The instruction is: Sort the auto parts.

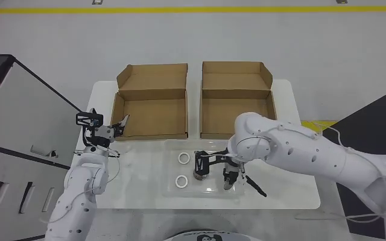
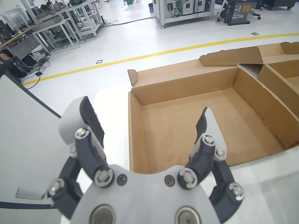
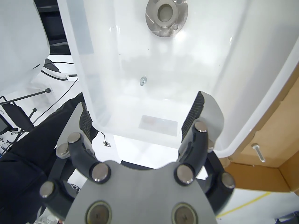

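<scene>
White workshop floor with a yellow line, benches and cabinets behind in the left wrist view. In front, a white table (image 1: 283, 187) with two open cardboard boxes side by side: left box (image 1: 151, 114) and right box (image 1: 238, 111). Just before them, a clear tray (image 1: 169, 170).

In the top view: a white ring (image 1: 184, 158) and a second ring (image 1: 181, 180) in the tray, beside a grey metal flange (image 1: 199, 173). In the right wrist view, closer: the same flange flat on the tray floor, a small bolt (image 3: 143, 80) apart from it, and another bolt (image 3: 258, 152) in the corner of a box; which box, not clear.

Left gripper (image 2: 149, 117): fingers spread wide, nothing between them, at the left box's outer near corner. Right gripper (image 3: 140, 115): also wide open and empty, at the tray's end, one finger inside, the other seemingly outside the wall.

From above, tray's right end hidden under the right arm.
</scene>
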`<action>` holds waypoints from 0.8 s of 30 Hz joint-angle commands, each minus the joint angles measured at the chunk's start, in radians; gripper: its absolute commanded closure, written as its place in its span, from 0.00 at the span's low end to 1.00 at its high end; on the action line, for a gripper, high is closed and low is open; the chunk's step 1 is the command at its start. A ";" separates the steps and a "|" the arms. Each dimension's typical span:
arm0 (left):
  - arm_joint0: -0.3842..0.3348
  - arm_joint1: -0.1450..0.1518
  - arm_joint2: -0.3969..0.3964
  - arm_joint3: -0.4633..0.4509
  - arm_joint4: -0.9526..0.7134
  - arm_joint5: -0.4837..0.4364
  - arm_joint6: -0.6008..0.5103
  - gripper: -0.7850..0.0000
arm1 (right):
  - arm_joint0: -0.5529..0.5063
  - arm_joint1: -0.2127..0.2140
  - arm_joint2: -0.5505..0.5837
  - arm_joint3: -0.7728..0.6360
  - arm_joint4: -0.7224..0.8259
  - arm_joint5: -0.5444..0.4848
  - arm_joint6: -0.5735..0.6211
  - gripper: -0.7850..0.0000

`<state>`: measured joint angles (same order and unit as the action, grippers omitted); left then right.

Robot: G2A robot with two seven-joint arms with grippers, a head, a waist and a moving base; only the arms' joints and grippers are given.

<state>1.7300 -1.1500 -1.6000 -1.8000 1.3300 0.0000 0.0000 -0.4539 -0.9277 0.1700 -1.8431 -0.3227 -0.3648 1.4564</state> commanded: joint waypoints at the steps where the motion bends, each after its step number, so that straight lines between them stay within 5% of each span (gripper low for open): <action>1: 0.000 0.000 0.000 0.000 0.000 0.000 0.000 0.00 | -0.005 0.001 0.000 0.001 -0.006 -0.004 -0.004 0.04; 10: 0.000 0.000 0.000 0.000 0.000 0.000 0.000 0.00 | -0.051 0.008 0.000 -0.008 -0.038 -0.008 -0.008 0.32; 20: 0.000 0.000 0.000 0.000 0.000 0.000 0.000 0.00 | -0.080 0.017 0.000 0.003 -0.087 -0.020 -0.020 0.36; 24: 0.000 0.000 0.000 0.000 0.000 0.000 0.000 0.00 | -0.082 0.019 0.000 0.012 -0.086 -0.025 -0.025 0.49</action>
<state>1.7300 -1.1500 -1.6000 -1.8000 1.3300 0.0000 0.0000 -0.5365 -0.9086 0.1700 -1.8330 -0.4071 -0.3886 1.4326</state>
